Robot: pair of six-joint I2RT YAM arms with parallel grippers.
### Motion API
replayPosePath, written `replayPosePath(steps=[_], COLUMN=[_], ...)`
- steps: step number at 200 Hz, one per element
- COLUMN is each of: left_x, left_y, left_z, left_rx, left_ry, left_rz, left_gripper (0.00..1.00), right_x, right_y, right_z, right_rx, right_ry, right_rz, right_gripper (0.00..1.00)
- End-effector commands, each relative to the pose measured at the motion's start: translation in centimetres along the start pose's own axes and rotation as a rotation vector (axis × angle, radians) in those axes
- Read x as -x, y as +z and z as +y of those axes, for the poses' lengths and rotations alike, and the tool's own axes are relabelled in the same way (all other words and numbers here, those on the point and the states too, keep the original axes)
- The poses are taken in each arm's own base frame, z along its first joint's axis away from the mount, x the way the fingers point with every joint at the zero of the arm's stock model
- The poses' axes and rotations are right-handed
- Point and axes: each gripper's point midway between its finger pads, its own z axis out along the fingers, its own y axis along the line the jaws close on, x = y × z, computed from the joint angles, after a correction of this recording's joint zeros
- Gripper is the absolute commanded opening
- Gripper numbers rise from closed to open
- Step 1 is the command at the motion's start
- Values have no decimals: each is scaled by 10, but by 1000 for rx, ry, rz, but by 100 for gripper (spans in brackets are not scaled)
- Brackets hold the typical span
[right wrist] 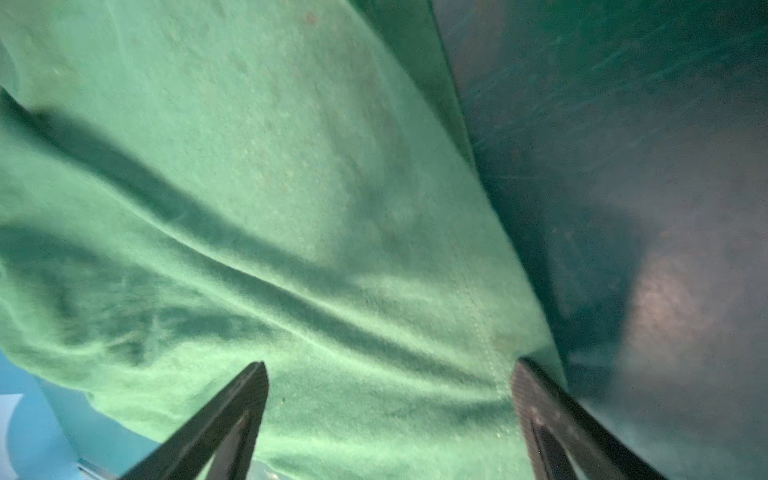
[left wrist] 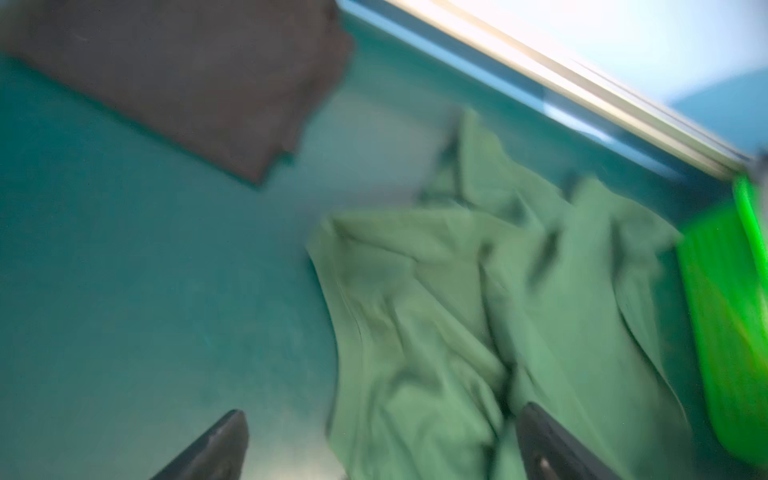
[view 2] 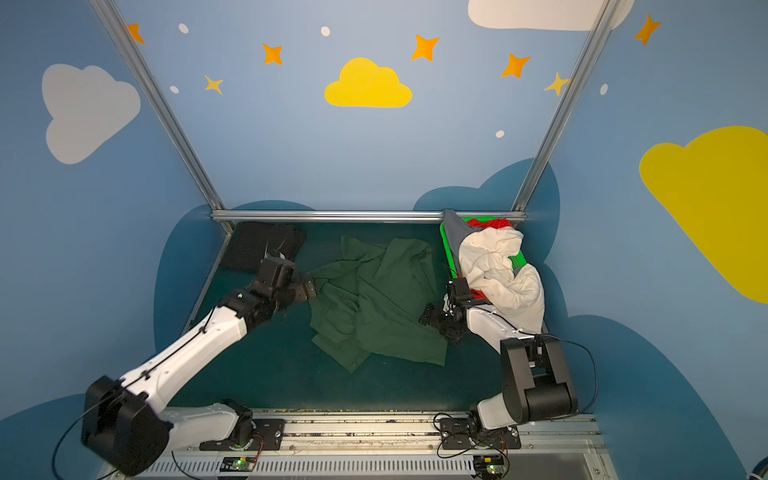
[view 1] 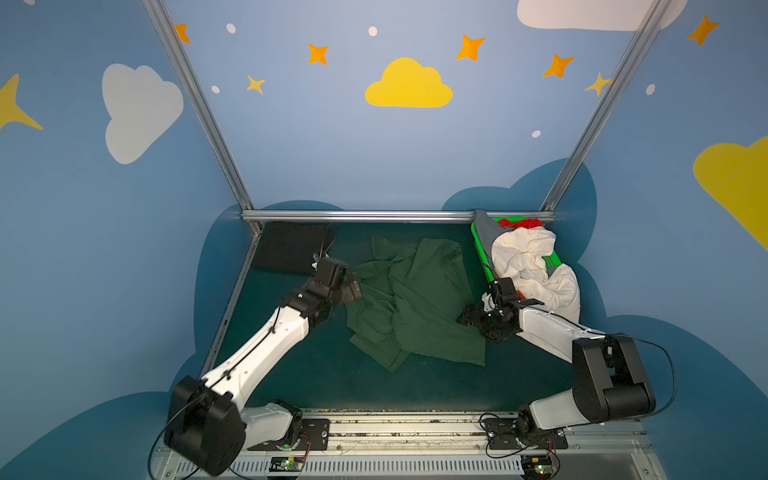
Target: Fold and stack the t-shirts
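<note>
I see the dark green t-shirt (view 1: 415, 299) lying crumpled mid-way across the teal surface (view 1: 332, 382), between my two arms. My left pincer (view 1: 353, 286) is at the shirt's left edge. The left wrist view is blurred, but its fingers (left wrist: 224, 444) stand wide apart and grip nothing. My right pincer (view 1: 463, 318) hangs low over the shirt's right hem, fingers (right wrist: 536, 399) likewise apart above the cloth. The black t-shirt (view 1: 286, 245) lies flat in the far left corner. At far right, the bright green basket (view 1: 482, 253) holds the cream-white t-shirt (view 1: 528, 257), which spills over its near rim, plus a red t-shirt (view 1: 519, 223) and a grey t-shirt (view 1: 484, 227)
</note>
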Motion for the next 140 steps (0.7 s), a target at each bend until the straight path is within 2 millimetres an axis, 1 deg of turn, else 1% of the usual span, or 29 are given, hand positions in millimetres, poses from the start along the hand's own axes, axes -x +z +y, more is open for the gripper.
replayPosePath(steps=[1,14,22,40,47,61,77,94,116,122,128,140], left_x=[-62,-89,-101,-125,-131,-141,-143,-139,-140,-140,-140,-141], left_y=[5,7,9,19,24,34,44,55,71,76,80,89], left_z=[8,9,11,18,20,18,11,0,-8,-9,-9,0], left_rx=[-40,-69,-70,-44,-32,-33,-29,-36,-14,-6,8,73], left_ry=[-20,-36,-34,-18,-13,-9,-10,-28,-27,-19,-12,8], left_rz=[135,192,216,278,297,336,360,366,395,404,406,398], left_gripper=[93,80,74,74,74,74,74,74,73,73,70,69], right_x=[-13,-13,-13,-14,-14,-17,-23,-30,-43,-46,-48,-52], right_y=[-4,-7,-9,-12,-14,-16,-19,-24,-25,-24,-23,-19], right_z=[-14,-11,-10,-8,-7,-6,-7,-9,-9,-12,-13,-18], right_rx=[-73,-63,-55,-47,-43,-41,-54,-74,-79,-93,-108,-147], right_ry=[-2,1,1,0,-1,-10,-27,-45,-67,-70,-77,-79], right_rz=[48,43,40,38,36,38,46,51,74,80,83,98], right_gripper=[94,94,94,94,94,94,94,94,94,95,95,95])
